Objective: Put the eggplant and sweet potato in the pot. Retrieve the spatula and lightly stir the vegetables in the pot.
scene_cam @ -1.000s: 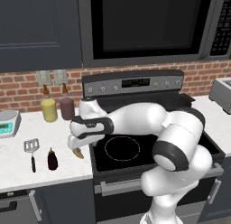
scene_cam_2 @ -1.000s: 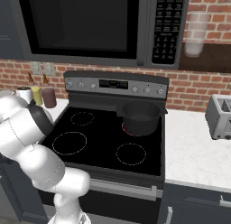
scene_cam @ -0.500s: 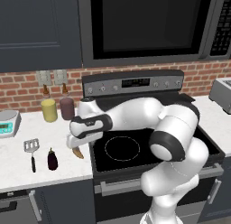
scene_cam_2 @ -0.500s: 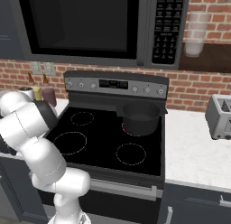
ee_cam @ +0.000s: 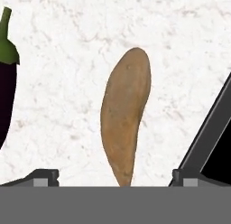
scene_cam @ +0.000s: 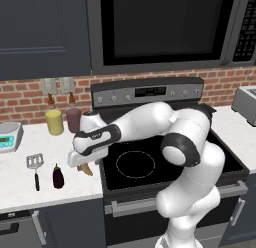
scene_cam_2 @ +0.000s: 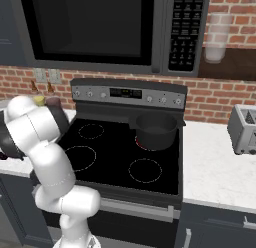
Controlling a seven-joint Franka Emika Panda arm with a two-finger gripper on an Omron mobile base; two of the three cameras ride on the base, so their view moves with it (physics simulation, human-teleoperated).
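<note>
Lowered since before, gripper (ee_cam: 115, 177) spread over sweet potato (ee_cam: 124, 132); pot (scene_cam_2: 155, 129) empty.

Your hand (scene_cam: 80, 161) covers part of the sweet potato (scene_cam: 87, 169) from the left base. The hand view's left edge cuts the eggplant (ee_cam: 6, 94).

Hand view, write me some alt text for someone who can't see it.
A brown sweet potato lies lengthwise on a white speckled counter, centred between the open gripper's fingertips. A dark purple eggplant with a green stem lies at the left edge.
</note>
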